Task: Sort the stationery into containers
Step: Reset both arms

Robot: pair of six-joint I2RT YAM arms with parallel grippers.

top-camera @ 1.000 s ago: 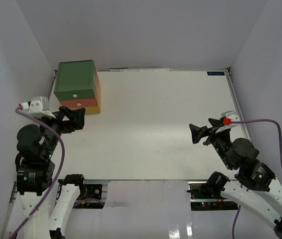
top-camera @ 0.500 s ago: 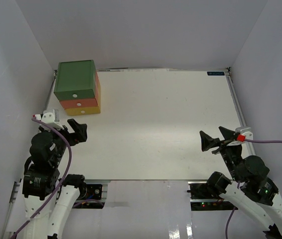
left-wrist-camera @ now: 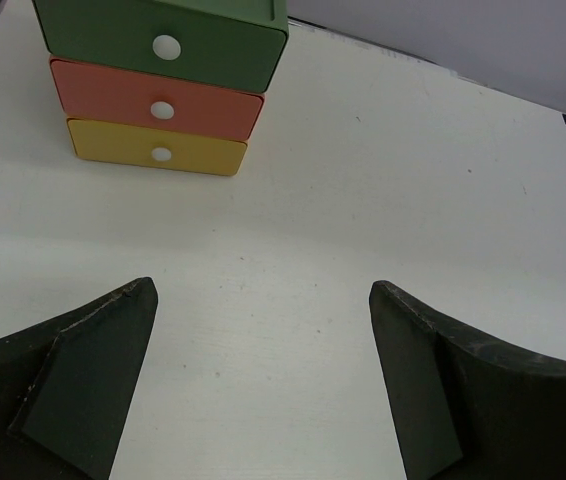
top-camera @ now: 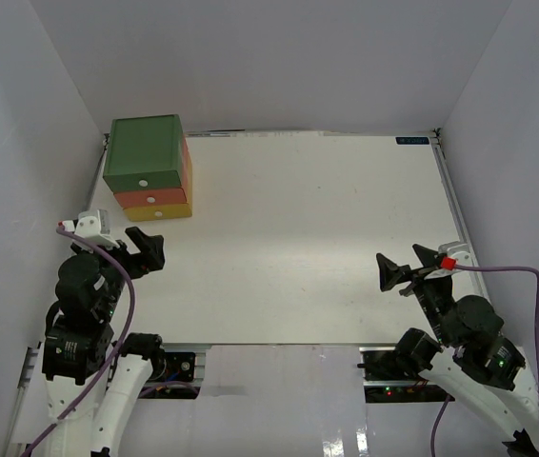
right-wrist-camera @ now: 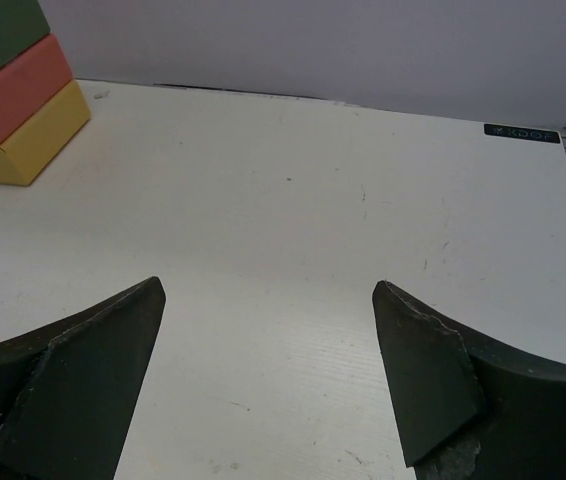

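Observation:
The three stacked drawers (top-camera: 146, 171) stand at the table's far left, all shut: green top (left-wrist-camera: 163, 35), orange-red middle (left-wrist-camera: 153, 100), yellow bottom (left-wrist-camera: 158, 150), each with a white knob. No pens or markers show in any view. My left gripper (top-camera: 143, 252) is open and empty, hovering near the table's left front, facing the drawers; it also shows in the left wrist view (left-wrist-camera: 263, 288). My right gripper (top-camera: 401, 265) is open and empty at the right front, also in its wrist view (right-wrist-camera: 268, 288), where the drawer stack (right-wrist-camera: 13, 95) sits at the far left.
White walls enclose the table on the left, back and right. A metal rail (top-camera: 452, 205) runs along the table's right edge. A small dark label (top-camera: 412, 141) is stuck at the back right corner.
Both arms have drawn back toward the near edge from their places one second ago, then shifted only slightly. Both grippers stay open and empty.

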